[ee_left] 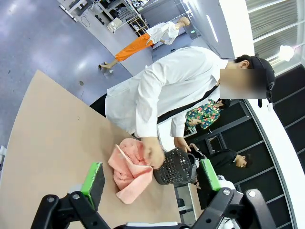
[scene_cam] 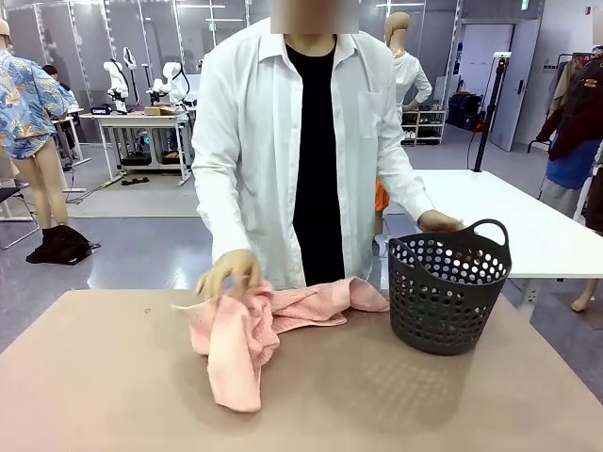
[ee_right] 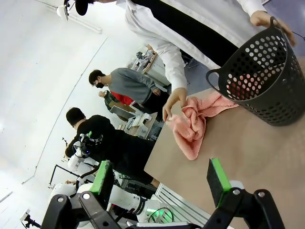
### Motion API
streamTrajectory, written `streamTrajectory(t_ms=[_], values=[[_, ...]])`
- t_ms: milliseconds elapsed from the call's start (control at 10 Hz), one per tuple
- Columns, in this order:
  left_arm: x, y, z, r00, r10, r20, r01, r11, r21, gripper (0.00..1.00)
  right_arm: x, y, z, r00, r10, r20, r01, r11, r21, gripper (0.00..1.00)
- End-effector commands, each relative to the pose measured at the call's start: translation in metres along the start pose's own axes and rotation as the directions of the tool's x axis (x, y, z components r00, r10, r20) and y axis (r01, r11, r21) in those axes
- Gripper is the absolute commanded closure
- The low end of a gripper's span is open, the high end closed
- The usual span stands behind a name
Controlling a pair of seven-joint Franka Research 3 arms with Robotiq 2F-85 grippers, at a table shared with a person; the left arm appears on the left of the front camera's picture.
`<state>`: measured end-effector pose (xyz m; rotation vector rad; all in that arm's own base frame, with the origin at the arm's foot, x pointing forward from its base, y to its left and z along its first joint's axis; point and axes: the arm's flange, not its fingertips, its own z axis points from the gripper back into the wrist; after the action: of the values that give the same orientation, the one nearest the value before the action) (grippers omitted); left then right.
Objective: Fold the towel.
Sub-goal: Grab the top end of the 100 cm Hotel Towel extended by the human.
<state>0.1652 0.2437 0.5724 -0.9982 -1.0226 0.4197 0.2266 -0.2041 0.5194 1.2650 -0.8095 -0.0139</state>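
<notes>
The salmon-pink towel [scene_cam: 259, 330] lies crumpled on the brown table, left of the black basket [scene_cam: 445, 294]. A person at the far side has one hand [scene_cam: 229, 271] on the towel's left end and the other hand [scene_cam: 439, 222] at the basket's rim. The towel [ee_left: 129, 171] also lies bunched beyond my left gripper [ee_left: 151, 179], which stands open and empty, well short of it. My right gripper [ee_right: 161, 177] is open and empty too, with the towel [ee_right: 193, 121] and the basket [ee_right: 262, 78] farther off.
The basket [ee_left: 175, 166] stands right of the towel, near the table's far edge. The brown table [scene_cam: 122, 386] has free room at the front and left. A white table [scene_cam: 509, 212] stands behind on the right.
</notes>
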Motion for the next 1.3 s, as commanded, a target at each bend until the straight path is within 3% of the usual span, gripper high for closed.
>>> streamTrajectory(t_ms=[0,1200], values=[[0.0013,-0.0007,-0.0020,1.000,-0.009,-0.001,0.009,1.000,-0.011,0.00,0.0026,0.0002,0.0010,1.000,0.021,0.006,-0.021,1.000,0.005,0.00],[0.0013,-0.0007,-0.0020,1.000,-0.009,-0.001,0.009,1.000,-0.011,0.00,0.0026,0.0002,0.0010,1.000,0.021,0.006,-0.021,1.000,0.005,0.00]])
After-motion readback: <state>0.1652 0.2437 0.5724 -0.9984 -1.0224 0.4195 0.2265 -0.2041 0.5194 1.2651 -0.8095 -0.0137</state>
